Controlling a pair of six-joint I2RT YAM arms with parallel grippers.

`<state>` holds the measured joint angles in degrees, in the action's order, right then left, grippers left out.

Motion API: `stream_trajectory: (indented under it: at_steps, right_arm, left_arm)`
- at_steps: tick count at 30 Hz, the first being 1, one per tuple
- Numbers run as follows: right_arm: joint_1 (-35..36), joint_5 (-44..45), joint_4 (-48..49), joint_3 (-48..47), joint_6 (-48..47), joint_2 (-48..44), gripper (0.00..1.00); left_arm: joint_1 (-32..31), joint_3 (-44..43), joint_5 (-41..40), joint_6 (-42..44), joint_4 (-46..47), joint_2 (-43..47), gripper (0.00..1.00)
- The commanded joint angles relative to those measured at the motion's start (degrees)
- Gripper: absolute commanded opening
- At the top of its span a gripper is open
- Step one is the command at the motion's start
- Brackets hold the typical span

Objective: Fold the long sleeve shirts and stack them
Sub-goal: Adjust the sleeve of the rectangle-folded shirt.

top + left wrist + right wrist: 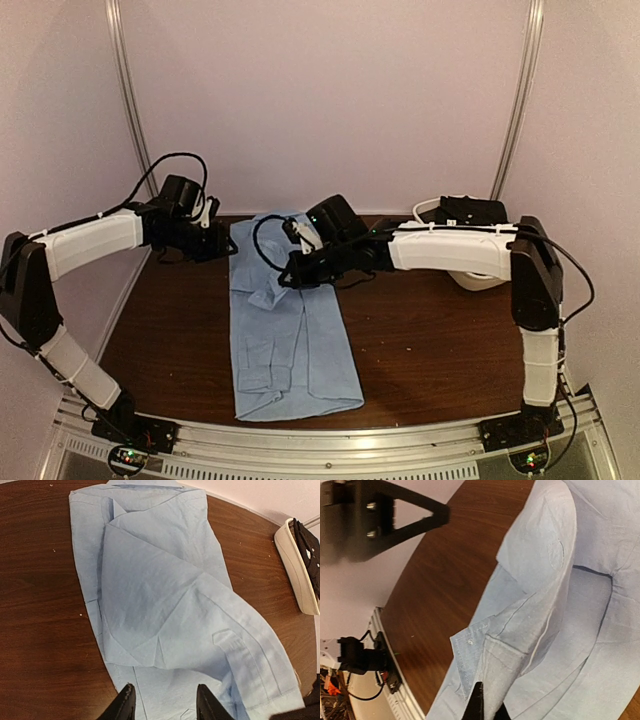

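Along the counter's [430, 330] middle the light blue shirt [290, 330] lies lengthwise, sleeves folded in. Your right gripper [487, 712] is pressed together at a sleeve; your left gripper [165, 702] hangs part open by its left edge. Soft, light cloth droops, so pinch doubled edges.

Light blue shirt [295, 345]: flat on brown table [430, 330], folded lengthwise into narrow strip, sleeve across.
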<state>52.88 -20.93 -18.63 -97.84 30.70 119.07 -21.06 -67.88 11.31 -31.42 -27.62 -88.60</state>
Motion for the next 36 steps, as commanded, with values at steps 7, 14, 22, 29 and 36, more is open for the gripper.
stream_trajectory:
  at_steps: [7, 14, 22, 29, 36]
  right_arm:
    - [-3.4, -17.4, 12.8, 21.9, 10.5, -12.6, 0.0]
    - [-4.4, -16.7, 25.0, 36.0, 17.3, -11.7, 0.0]
    - [-4.9, -15.5, 26.1, 38.7, 18.1, -11.9, 0.0]
    - [-4.9, -11.9, 19.9, 39.0, 14.6, -15.3, 0.0]
    - [-4.7, -11.9, 23.0, 43.5, 16.9, -16.9, 0.0]
  left_arm:
    - [0.4, -0.9, 1.9, 2.2, 3.1, -3.6, 0.43]
    - [0.4, -0.6, 3.9, 2.4, 4.2, -6.0, 0.42]
    - [0.4, -0.4, 4.4, 2.6, 4.9, -7.6, 0.42]
    - [0.3, 0.0, 4.8, 2.2, 5.8, -8.8, 0.42]
    - [-0.4, -1.3, 5.4, 1.6, 6.7, -11.1, 0.42]
